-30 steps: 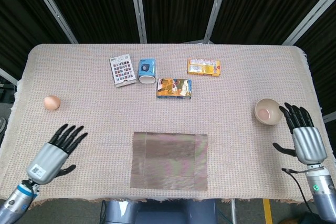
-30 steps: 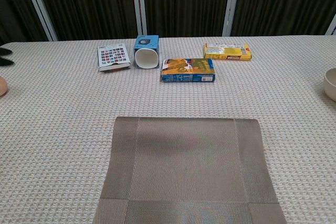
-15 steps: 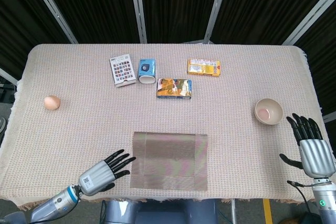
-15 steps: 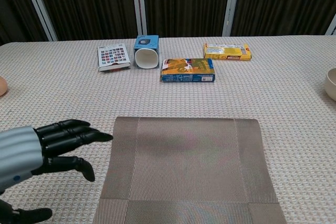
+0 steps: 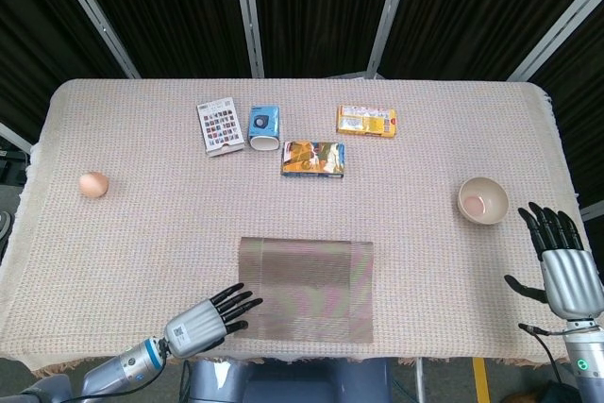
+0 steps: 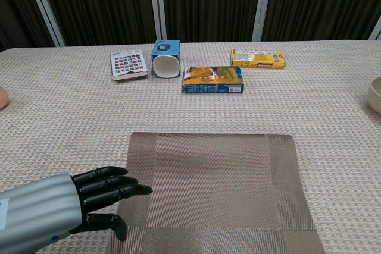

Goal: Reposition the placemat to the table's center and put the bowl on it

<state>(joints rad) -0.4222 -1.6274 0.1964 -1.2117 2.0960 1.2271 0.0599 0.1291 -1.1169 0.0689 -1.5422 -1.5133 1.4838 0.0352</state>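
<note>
A grey-brown woven placemat lies flat near the table's front edge, about mid-width. The cream bowl stands at the right side of the table, off the mat. My left hand hovers at the mat's front left corner, fingers spread and pointing right, their tips over the mat's left border; it holds nothing. My right hand is open at the table's right edge, just in front of the bowl and apart from it.
At the back stand a stamp-pattern card box, a blue-and-white cup on its side, an orange-blue box and a yellow box. An egg lies at the left. A beige cloth covers the table.
My left hand has swung from the table's left side toward the mat's front left corner, its fingertips now over the mat's border. My right hand drew back slightly from the bowl.
</note>
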